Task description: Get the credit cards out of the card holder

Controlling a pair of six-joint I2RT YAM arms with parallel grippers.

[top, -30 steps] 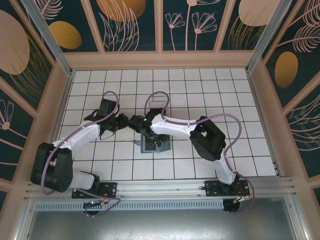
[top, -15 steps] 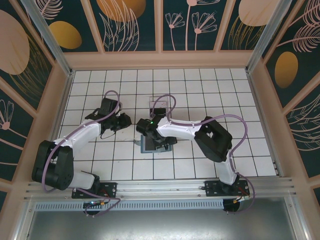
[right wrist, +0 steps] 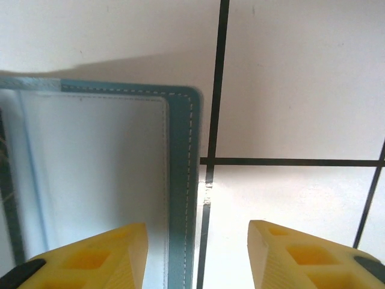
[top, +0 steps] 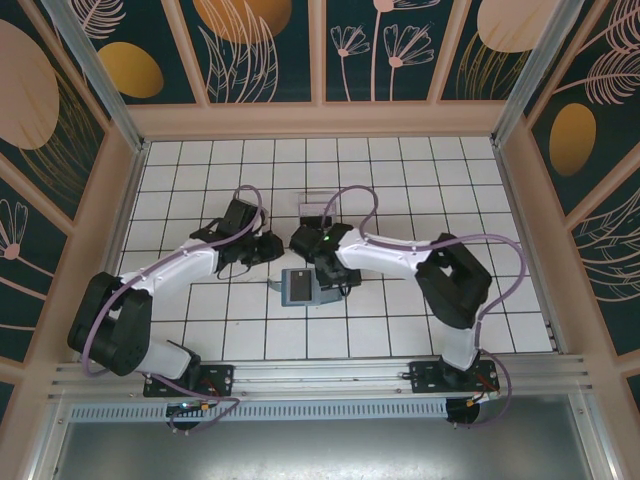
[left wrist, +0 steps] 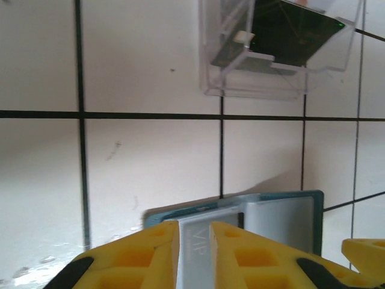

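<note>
The slate-blue card holder [top: 299, 287] lies open and flat on the tiles in front of both arms. My left gripper [left wrist: 194, 226] is partly open and empty, with the card holder [left wrist: 283, 217], printed "VIP", just beyond it. My right gripper [right wrist: 198, 232] is open and straddles the card holder's stitched right edge [right wrist: 180, 180], one finger over its pale lining, the other over bare tile. A dark credit card [left wrist: 289, 36] rests inside the clear plastic tray.
The clear plastic tray [top: 316, 206] stands one tile behind the card holder, close to the right arm's wrist. Wooden walls close in the white tiled floor on three sides. Both arms' purple cables loop above the middle of the floor.
The left gripper has moved right, towards the card holder. The right arm has swung right and back, uncovering most of the card holder, and its jaws have narrowed slightly.
</note>
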